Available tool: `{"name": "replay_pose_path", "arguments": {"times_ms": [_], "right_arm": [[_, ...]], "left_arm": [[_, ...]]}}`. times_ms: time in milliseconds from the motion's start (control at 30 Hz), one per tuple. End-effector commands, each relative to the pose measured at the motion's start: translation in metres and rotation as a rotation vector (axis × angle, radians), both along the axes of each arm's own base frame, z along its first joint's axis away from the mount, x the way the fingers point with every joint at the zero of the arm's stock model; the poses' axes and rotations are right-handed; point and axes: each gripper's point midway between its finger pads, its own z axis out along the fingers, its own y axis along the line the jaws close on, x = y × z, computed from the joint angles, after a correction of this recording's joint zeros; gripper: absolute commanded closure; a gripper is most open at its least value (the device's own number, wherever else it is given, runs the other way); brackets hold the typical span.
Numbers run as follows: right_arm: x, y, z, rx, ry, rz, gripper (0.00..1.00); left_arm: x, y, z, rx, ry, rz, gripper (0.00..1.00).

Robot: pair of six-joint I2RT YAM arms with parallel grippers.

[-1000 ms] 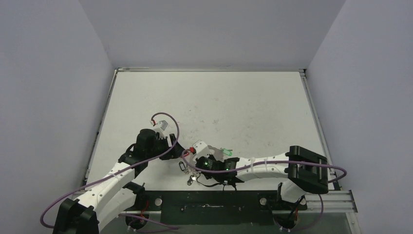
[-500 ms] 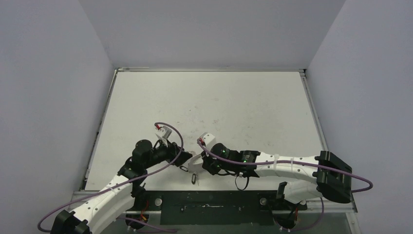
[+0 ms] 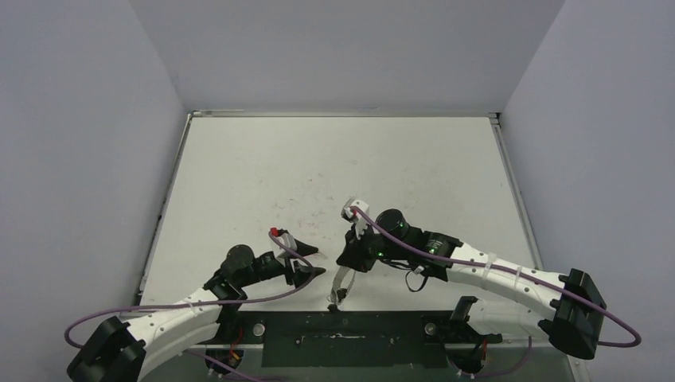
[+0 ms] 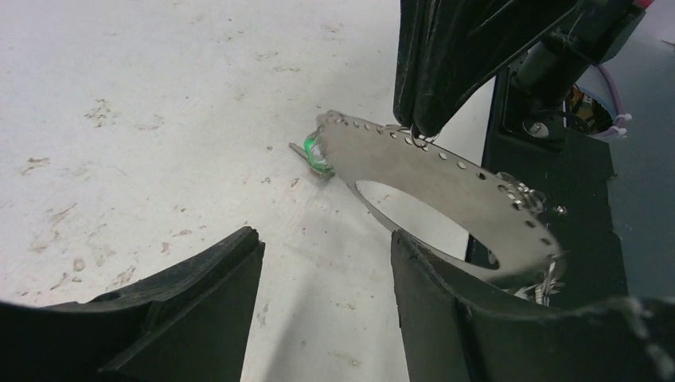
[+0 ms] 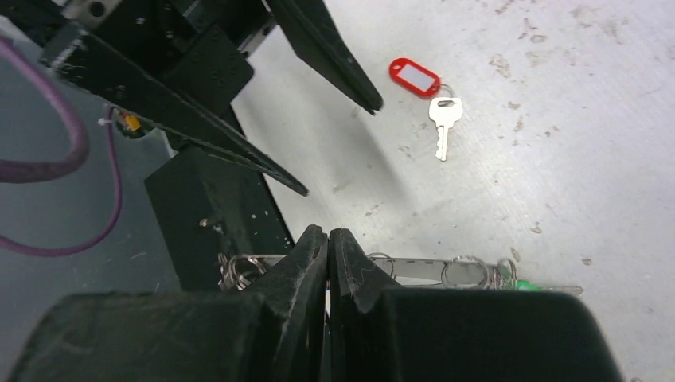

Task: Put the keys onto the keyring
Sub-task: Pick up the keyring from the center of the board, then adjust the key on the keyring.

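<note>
Robot lab cell, this: a scuffed white table (image 3: 358, 159), plain grey walls (image 3: 342, 56) close around it, two cabled arms (image 3: 171, 318) bolted at its near edge.

The flat grey metal keyring (image 4: 446, 187), drilled with small holes along its rim, has a dull brushed sheen. At its end sits a shiny green plastic tag (image 4: 318, 155). Beyond it a glossy red plastic tag (image 5: 415, 77) joins a bright silver metal key (image 5: 442, 119). Under it, the white table (image 4: 143, 95) is matt and scuffed
</note>
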Motion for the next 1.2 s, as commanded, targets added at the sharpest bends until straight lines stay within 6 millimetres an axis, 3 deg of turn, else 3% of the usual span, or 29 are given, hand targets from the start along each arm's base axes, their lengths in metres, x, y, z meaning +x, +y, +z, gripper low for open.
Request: {"name": "replay_pose_path", "arguments": {"times_ms": [0, 267, 433, 600, 900, 1167], "right_arm": [[-0.012, 0.020, 0.026, 0.099, -0.004, 0.128, 1.00], [-0.014, 0.029, 0.028, 0.160, 0.013, 0.136, 1.00], [-0.011, 0.028, 0.039, 0.208, -0.027, 0.115, 1.00], [-0.013, 0.026, 0.040, 0.229, -0.036, 0.118, 1.00], [-0.016, 0.027, 0.036, 0.265, -0.044, 0.135, 1.00], [-0.013, 0.026, 0.036, 0.332, -0.091, 0.112, 1.00]], "left_arm": [[-0.003, -0.016, 0.028, -0.067, -0.151, -0.065, 0.44], [-0.012, -0.037, 0.039, -0.082, -0.243, -0.111, 0.50], [-0.023, -0.041, 0.036, -0.091, -0.247, -0.144, 0.48], [-0.025, -0.041, 0.046, -0.137, -0.258, -0.127, 0.50], [-0.030, -0.045, 0.054, -0.165, -0.249, -0.159, 0.69], [-0.038, -0.044, 0.062, -0.198, -0.252, -0.182, 0.62]]}}
